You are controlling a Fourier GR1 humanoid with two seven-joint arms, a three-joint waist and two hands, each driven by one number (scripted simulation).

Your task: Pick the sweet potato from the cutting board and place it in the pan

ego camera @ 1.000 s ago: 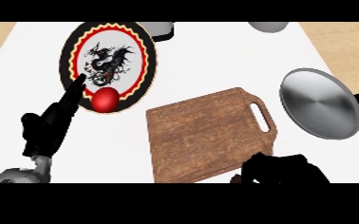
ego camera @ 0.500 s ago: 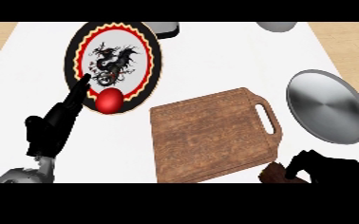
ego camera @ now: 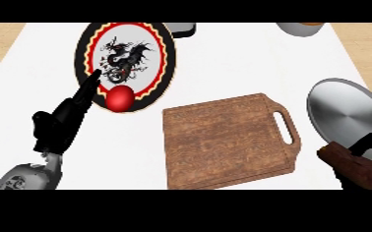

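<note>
The sweet potato (ego camera: 347,163), a reddish-brown lump, is off the cutting board (ego camera: 227,140) and in the robot's right hand (ego camera: 357,178), whose fingers curl under it at the view's lower right, just beside the grey pan (ego camera: 340,110). The pick looks done; setting it into the pan remains. The left hand (ego camera: 64,120) rests open, fingers straight, by the dragon-patterned plate (ego camera: 127,61) with a red ball (ego camera: 120,98).

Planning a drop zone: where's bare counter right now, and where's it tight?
Bare: the strip between the plate and pan, above the cutting board, and the corner between left hand and board. The board top is bare too. Tight: right edge, where the right hand carries the sweet potato beside the pan.
</note>
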